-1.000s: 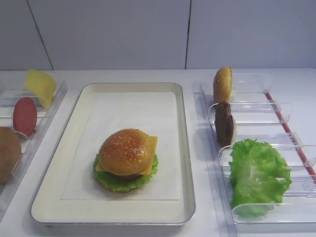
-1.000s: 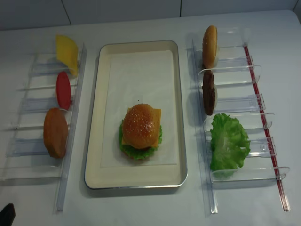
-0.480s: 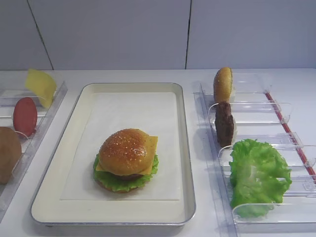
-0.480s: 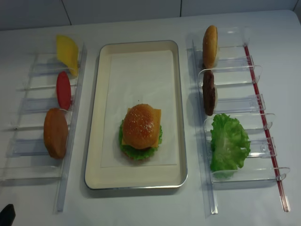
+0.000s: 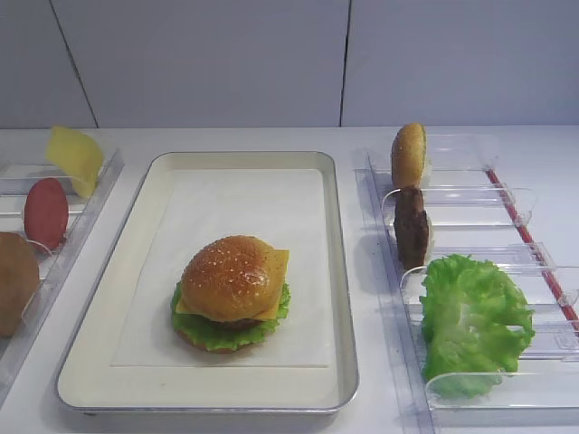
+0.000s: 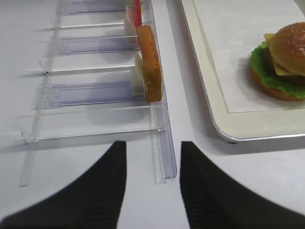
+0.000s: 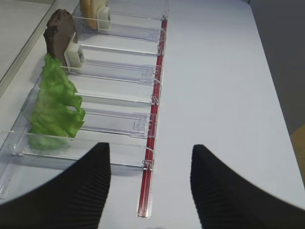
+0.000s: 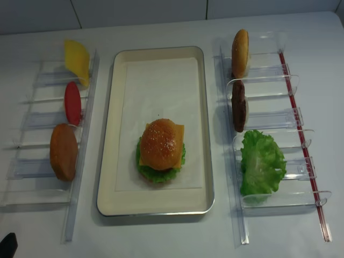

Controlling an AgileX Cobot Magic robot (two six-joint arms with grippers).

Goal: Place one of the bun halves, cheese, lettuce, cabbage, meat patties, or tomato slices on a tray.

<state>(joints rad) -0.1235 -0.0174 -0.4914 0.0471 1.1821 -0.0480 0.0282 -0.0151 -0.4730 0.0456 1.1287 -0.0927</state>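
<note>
Over the white table, the right gripper gapes, empty.

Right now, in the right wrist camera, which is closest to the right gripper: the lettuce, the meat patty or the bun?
1. Lettuce, nearest the right gripper, front-left slot.
2. Meat patty, next slot back.
3. Bun half, farthest slot, at the top.
</note>
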